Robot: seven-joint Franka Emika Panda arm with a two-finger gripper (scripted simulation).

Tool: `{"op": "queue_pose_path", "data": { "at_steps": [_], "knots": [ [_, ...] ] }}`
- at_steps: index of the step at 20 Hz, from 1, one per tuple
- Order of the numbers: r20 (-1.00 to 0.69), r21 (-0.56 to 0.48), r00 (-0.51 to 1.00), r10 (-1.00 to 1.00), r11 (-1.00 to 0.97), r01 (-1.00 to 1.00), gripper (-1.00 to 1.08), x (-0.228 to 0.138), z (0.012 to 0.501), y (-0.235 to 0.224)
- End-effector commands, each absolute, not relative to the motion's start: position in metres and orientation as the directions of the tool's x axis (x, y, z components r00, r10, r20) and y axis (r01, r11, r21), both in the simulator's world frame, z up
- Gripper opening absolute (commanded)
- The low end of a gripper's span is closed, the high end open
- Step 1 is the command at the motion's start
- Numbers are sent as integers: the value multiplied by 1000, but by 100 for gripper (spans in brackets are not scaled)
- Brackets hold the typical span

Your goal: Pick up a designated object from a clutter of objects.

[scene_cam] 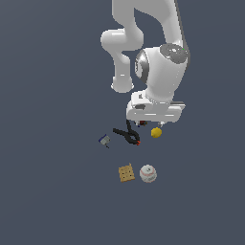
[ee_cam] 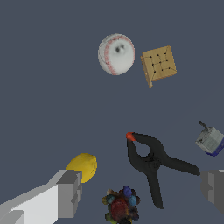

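The designated object, a small yellow lump (scene_cam: 156, 132) (ee_cam: 83, 166), lies on the dark floor in the clutter of objects. My gripper (scene_cam: 149, 122) (ee_cam: 141, 189) hovers open just above the clutter, holding nothing. In the wrist view one finger (ee_cam: 65, 194) overlaps the lump's edge and the other finger (ee_cam: 213, 186) is far across. Between the fingers lie the black red-tipped clamp (scene_cam: 127, 135) (ee_cam: 151, 162) and a dark multicoloured bit (ee_cam: 121, 205). In the exterior view the hand hides most of that bit.
A white red-stitched baseball (scene_cam: 148, 173) (ee_cam: 116, 54) and a tan dotted square (scene_cam: 126, 172) (ee_cam: 159, 64) sit side by side, farther from the hand. A tiny blue-grey piece (scene_cam: 104, 140) (ee_cam: 211, 140) lies beyond the clamp, on the exterior view's left.
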State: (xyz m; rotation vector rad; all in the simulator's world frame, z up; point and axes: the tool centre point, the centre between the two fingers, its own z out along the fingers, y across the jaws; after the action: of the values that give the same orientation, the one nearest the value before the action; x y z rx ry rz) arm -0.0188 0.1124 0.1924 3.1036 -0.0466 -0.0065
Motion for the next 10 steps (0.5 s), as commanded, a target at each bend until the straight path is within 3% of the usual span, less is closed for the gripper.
{"op": "queue_pose_path", "data": {
  "at_steps": [1, 10],
  "knots": [
    [0, 34, 998, -59, -998, -59, 100, -27, 170, 128],
    [3, 14, 990, -144, -989, -144, 100, -63, 107, 171]
  ]
}}
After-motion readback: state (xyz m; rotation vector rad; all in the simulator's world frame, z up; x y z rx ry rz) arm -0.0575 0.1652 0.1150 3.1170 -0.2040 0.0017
